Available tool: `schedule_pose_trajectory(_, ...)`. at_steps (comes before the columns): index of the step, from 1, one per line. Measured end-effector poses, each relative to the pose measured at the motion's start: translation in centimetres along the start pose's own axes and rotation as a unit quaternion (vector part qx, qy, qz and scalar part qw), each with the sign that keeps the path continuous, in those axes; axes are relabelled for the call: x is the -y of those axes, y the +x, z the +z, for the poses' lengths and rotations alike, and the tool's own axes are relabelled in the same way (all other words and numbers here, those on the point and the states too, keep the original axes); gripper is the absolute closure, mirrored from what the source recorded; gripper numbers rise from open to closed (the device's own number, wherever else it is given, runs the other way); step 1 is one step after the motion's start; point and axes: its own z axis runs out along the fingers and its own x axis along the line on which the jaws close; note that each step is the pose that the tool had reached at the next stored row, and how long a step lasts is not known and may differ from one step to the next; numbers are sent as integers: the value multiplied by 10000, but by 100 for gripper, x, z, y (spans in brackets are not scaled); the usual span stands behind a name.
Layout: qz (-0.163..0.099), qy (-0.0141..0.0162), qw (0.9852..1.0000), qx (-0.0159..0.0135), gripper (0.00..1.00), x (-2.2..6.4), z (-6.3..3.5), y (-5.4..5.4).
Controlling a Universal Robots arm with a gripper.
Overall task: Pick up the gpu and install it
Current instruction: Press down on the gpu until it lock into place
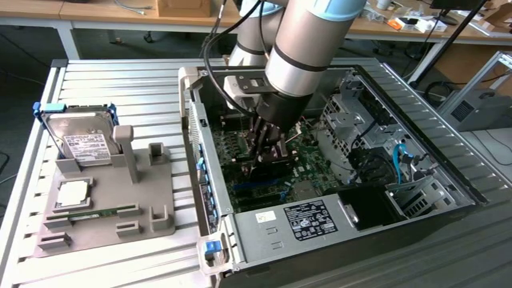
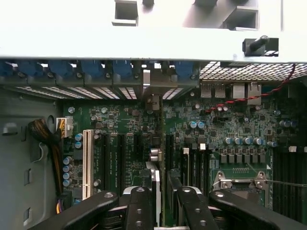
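Observation:
My gripper [image 1: 268, 150] reaches down into the open computer case [image 1: 210, 180], over the green motherboard [image 1: 240, 180]. In the wrist view the gpu [image 2: 155, 165] is seen edge-on as a thin upright card between the black fingers [image 2: 139, 206], and my gripper [image 2: 160, 208] is part open around it. The card's silver end bracket [image 2: 152, 91] lies at the case's rear slot openings. The card stands over the dark expansion slots [image 2: 169, 158] of the motherboard [image 2: 120, 120]; whether its edge touches a slot is hidden.
A grey fixture [image 1: 104, 204] on the exterior view's left holds a silver hard drive [image 1: 80, 141] and a green RAM stick [image 1: 88, 214]. Inside the case are a white slot [image 2: 88, 163], the CPU socket [image 2: 240, 182], a red cable [image 2: 249, 98] and drive cages [image 1: 352, 114].

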Motion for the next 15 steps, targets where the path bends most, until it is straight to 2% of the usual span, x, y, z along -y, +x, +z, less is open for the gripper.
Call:
schedule_pose_trajectory(5, -2, 0, 10000, 22, 73, -2, -55, -1)
schedule_pose_trajectory(9, -2, -36, 10000, 27, 73, 35, -55, 4)
schedule_pose_trajectory(15, -1, -36, 10000, 32, 74, 34, -55, 3)
